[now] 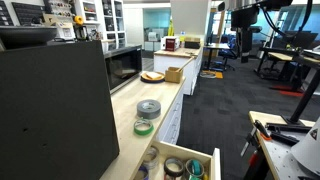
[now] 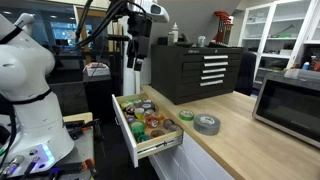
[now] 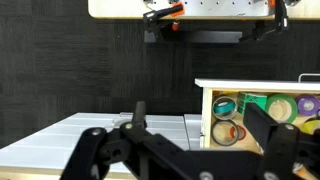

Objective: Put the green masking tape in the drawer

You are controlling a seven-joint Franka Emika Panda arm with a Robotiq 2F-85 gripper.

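The green masking tape [image 1: 144,127] is a small flat light-green ring lying on the wooden counter, next to the thicker grey roll [image 1: 148,108]. It also shows in the other exterior view [image 2: 187,115]. The drawer [image 2: 128,135] is pulled open below the counter edge and holds several tape rolls. In the wrist view the drawer [image 3: 205,115] is at the right. My gripper [image 2: 140,55] hangs high above the open drawer, away from the green tape. In the wrist view my gripper [image 3: 198,112] has its fingers spread apart with nothing between them.
A microwave [image 2: 290,105] and a black tool chest [image 2: 195,70] stand on the counter. A plate [image 1: 152,76] and a cardboard box [image 1: 174,73] sit farther along it. A white robot figure [image 2: 25,75] stands beside the drawer.
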